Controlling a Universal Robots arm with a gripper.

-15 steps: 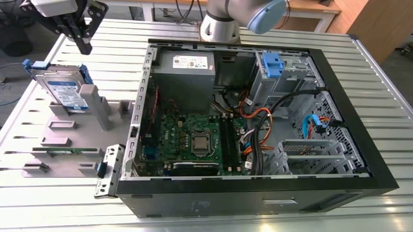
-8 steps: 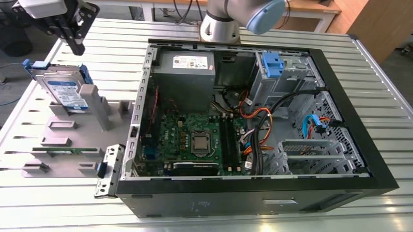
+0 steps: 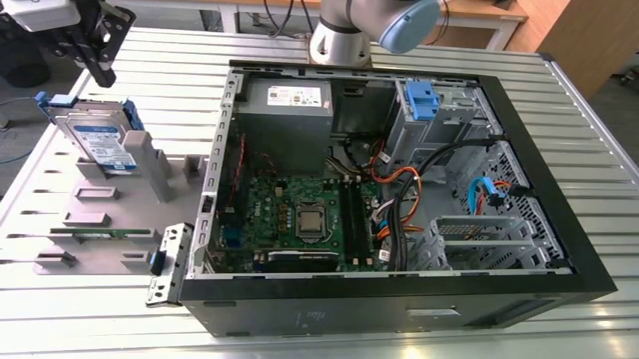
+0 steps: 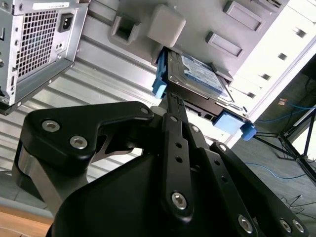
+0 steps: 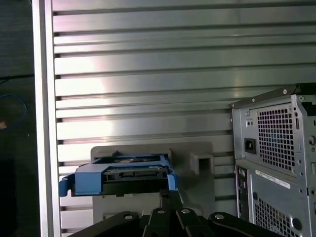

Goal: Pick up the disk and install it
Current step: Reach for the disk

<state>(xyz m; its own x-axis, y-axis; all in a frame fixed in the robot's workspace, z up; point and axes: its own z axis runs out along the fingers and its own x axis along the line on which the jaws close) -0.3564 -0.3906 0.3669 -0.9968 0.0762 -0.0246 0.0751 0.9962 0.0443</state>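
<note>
The disk (image 3: 100,138) is a silver-black drive with a white-and-blue label and blue side rails. It stands tilted on edge in a grey holder (image 3: 110,202) at the exterior view's left, beside the open computer case (image 3: 399,187). My gripper (image 3: 107,77) hangs above the disk's upper end, apart from it, with its fingers together and nothing between them. In both wrist views the disk (image 4: 197,74) (image 5: 123,175) lies just beyond the fingertips (image 4: 170,101) (image 5: 170,196).
The case holds a motherboard (image 3: 299,217), a power supply (image 3: 289,105), cables, and drive bays with a blue bracket (image 3: 424,101). A thin green strip (image 3: 100,233) rests lower in the grey holder. The slatted metal table (image 3: 150,67) ends close to the holder's left side.
</note>
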